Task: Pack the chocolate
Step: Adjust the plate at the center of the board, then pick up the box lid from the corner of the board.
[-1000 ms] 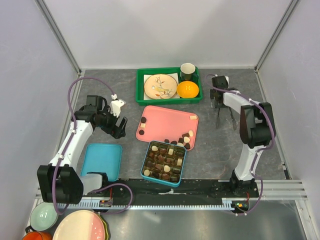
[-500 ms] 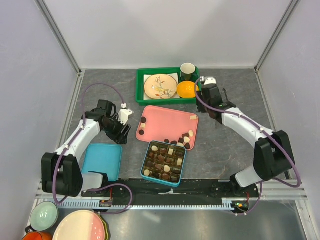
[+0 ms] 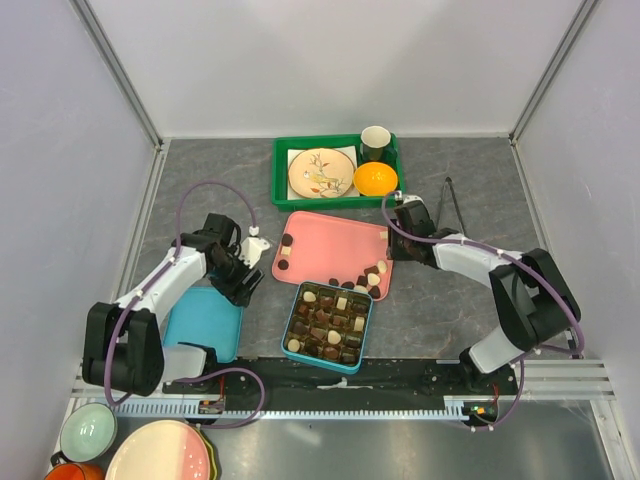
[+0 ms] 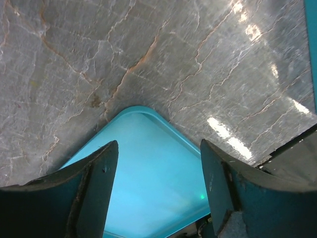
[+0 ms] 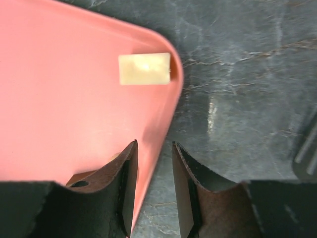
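Several chocolate pieces lie on the pink tray (image 3: 330, 245): two dark ones at its left (image 3: 286, 243), a cluster at its lower right (image 3: 366, 279), and a cream piece (image 3: 386, 235) near the right rim. The teal box (image 3: 362, 340) in front holds many pieces. My right gripper (image 3: 393, 250) is at the tray's right rim. In the right wrist view (image 5: 154, 145) its jaws are narrowly open and straddle the rim, with the cream piece (image 5: 144, 68) just ahead. My left gripper (image 3: 246, 286) is open and empty over a corner of the blue lid (image 4: 148, 188).
The blue lid (image 3: 205, 322) lies left of the box. Black tongs (image 3: 447, 200) lie on the table at the right. A green tray (image 3: 283, 190) at the back holds a plate (image 3: 320, 172), an orange (image 3: 374, 179) bowl and a cup (image 3: 375, 143). Bowls and plates (image 3: 150, 450) sit bottom left.
My right gripper has let go of the tongs, which now lie on the table, and has moved left and down to the pink tray's rim. My left gripper has moved nearer, over the blue lid.
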Controlling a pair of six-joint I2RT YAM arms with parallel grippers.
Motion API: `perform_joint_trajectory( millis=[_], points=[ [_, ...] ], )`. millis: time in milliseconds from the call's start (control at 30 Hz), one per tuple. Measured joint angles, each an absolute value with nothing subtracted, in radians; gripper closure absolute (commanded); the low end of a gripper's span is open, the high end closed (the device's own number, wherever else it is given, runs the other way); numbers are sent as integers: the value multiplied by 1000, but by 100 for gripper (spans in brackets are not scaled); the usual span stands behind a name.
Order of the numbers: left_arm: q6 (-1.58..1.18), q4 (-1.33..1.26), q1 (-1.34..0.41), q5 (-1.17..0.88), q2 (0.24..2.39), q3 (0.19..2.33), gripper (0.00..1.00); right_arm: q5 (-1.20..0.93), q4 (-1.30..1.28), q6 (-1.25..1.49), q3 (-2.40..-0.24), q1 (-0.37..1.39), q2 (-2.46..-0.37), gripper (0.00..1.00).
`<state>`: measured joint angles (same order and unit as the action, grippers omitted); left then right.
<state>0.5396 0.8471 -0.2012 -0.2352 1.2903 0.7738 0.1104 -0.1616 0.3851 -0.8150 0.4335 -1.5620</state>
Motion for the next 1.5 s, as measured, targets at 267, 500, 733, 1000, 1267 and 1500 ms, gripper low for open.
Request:
perform_joint_trajectory(
  millis=[267, 500, 733, 1000, 1267, 1500],
  points=[
    [541, 847, -205, -184, 1252, 734, 23, 94, -105, 404, -805, 441, -1615, 75],
    [541, 836, -207, -183, 1259, 717, 25, 107, -89, 408, -867, 441, -1673, 85],
    [540, 834, -236, -186, 1269, 717, 35, 122, -87, 392, -979, 441, -1769, 87],
    [536, 826, -266, -185, 1308, 716, 53, 166, -87, 379, -998, 434, -1784, 76],
    [520, 801, -278, -185, 1375, 716, 59, 202, -82, 378, -989, 430, -1697, 76],
    [511, 797, -294, -179, 1432, 743, 79, 209, -68, 371, -989, 430, -1558, 75]
  ],
)
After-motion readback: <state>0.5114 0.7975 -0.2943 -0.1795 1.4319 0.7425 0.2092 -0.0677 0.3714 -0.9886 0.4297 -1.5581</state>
